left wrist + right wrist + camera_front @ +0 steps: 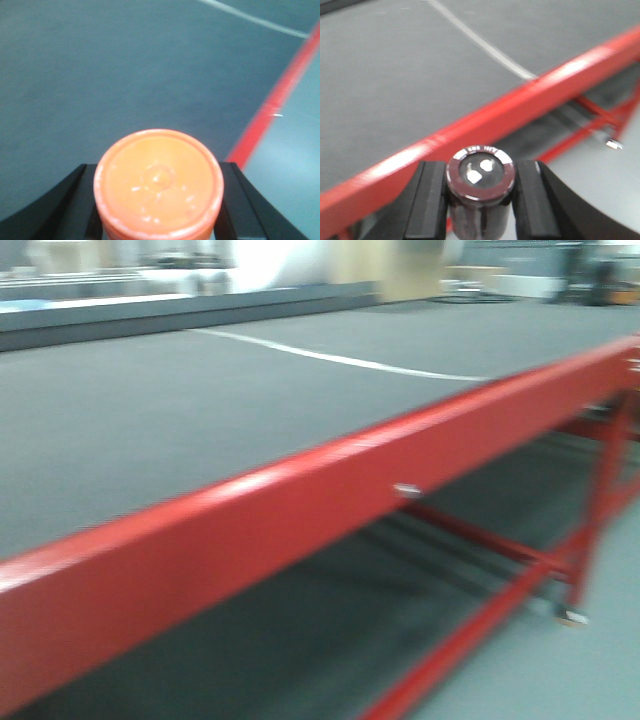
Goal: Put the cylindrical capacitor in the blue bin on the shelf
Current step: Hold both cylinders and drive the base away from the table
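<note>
The left hand is closed around an orange cylindrical object. Its black fingers press on both sides of the orange body. The object is seen end-on, its round orange end facing the left wrist camera with a small raised dot at the centre. In that view it lies over the grey desk top, to the desk-top side of the red rail.

The right hand is clamped on a dark cylinder that has a silvery rim and two pale spots on its top face. In the right wrist view this cylinder lies on the near, floor side of the red rail, and the rail passes behind it.

In the front view, which is blurred, the desk shows a grey surface crossed by a thin white line well beyond the rail. Red braces and a leg stand under the rail on the grey floor.
</note>
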`<state>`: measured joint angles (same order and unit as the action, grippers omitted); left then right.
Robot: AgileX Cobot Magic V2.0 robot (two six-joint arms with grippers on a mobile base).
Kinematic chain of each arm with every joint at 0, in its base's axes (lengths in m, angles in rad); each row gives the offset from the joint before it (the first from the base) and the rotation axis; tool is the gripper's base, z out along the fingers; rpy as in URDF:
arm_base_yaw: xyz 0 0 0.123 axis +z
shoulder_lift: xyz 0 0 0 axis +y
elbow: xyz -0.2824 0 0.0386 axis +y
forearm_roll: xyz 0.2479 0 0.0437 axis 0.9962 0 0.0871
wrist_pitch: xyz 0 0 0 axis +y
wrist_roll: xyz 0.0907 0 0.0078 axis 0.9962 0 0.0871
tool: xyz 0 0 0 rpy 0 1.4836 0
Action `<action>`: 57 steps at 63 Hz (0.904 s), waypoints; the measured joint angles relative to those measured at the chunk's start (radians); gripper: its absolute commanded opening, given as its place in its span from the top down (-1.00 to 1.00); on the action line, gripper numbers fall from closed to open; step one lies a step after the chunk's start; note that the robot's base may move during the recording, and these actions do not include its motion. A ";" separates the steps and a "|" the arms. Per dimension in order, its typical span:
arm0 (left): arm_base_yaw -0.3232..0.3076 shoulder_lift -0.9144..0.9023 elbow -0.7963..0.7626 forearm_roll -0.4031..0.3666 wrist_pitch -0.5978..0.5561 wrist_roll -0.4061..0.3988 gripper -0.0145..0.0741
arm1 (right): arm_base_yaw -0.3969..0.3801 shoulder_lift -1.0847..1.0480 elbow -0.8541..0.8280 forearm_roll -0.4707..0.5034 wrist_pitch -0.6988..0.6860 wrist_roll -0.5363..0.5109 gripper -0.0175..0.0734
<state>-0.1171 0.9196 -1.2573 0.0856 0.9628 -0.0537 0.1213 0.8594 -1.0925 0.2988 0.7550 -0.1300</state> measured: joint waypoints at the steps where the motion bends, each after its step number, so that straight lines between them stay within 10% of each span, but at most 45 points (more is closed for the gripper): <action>1: 0.000 0.000 0.000 0.000 0.000 0.000 0.92 | 0.000 0.000 0.000 0.000 0.000 0.000 0.95; 57: 0.000 0.000 0.000 0.000 0.000 0.000 0.92 | 0.000 0.000 0.000 0.000 0.000 0.000 0.95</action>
<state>-0.1171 0.9196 -1.2573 0.0856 0.9628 -0.0537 0.1213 0.8594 -1.0925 0.2988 0.7550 -0.1300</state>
